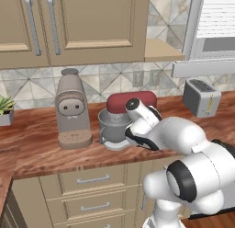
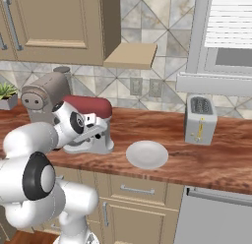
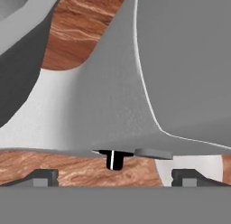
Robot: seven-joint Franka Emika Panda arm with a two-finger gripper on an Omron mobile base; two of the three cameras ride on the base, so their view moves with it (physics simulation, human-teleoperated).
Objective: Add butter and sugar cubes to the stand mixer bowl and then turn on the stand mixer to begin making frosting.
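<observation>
My gripper [image 3: 115, 177], jaws spread wide and empty, sits low against the stand mixer [image 3: 117, 105] base; I judge only the switch-on remains.

The stand mixer [image 1: 131, 103] has a dark red head over a light grey base, and the stand mixer bowl [image 1: 112, 126] is grey metal. The coffee machine [image 1: 71, 110] is beige-brown. The counter [image 2: 206, 162] shows reddish-brown wood grain. The toaster [image 2: 200, 119] is silver with a yellow stripe, the plate [image 2: 147, 154] white, the cabinets [image 1: 82, 25] tan, the backsplash [image 2: 152, 16] grey-beige geometric tile, the plant [image 1: 5, 103] green
</observation>
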